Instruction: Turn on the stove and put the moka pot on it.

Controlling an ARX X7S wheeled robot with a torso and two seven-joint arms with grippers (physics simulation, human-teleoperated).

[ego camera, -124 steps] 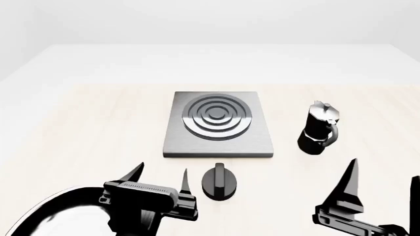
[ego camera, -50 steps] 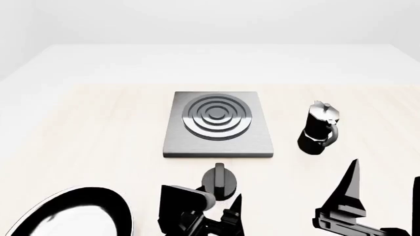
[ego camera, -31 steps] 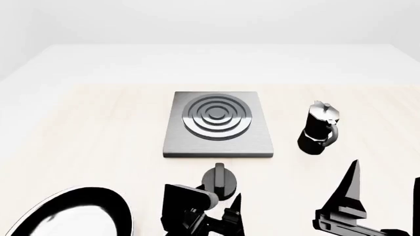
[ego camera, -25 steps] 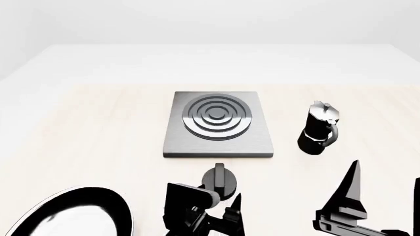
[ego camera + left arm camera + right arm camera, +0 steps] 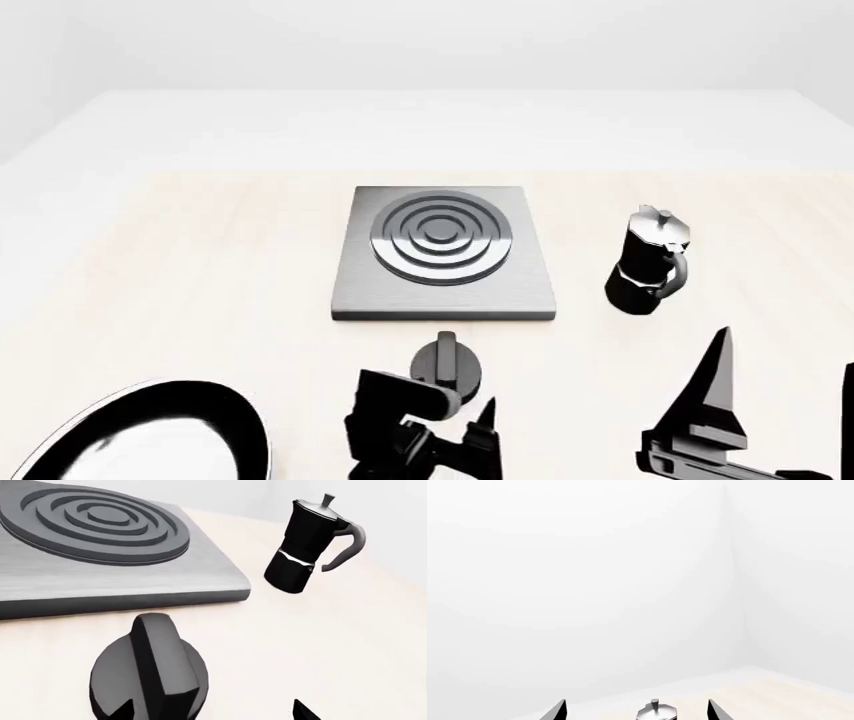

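The stove point(image 5: 441, 250) is a flat grey plate with dark burner rings at the table's middle; it also shows in the left wrist view point(image 5: 100, 540). Its round black knob point(image 5: 451, 368) stands apart, just in front of the plate. My left gripper point(image 5: 447, 440) is open right in front of the knob, and in the left wrist view point(image 5: 213, 712) the knob point(image 5: 150, 675) lies close before one fingertip, off-centre. The moka pot point(image 5: 650, 262) stands upright to the right of the stove point(image 5: 303, 545). My right gripper point(image 5: 781, 400) is open and empty in front of the pot, whose silver lid point(image 5: 656, 712) shows between the fingertips.
A black frying pan point(image 5: 134, 435) lies at the near left, beside my left arm. The light wooden table point(image 5: 200, 260) stretches around the stove, with a white wall behind it.
My left gripper has swung right from beside the pan to just in front of the knob and edged closer to it. The right gripper, stove and pot have hardly moved.
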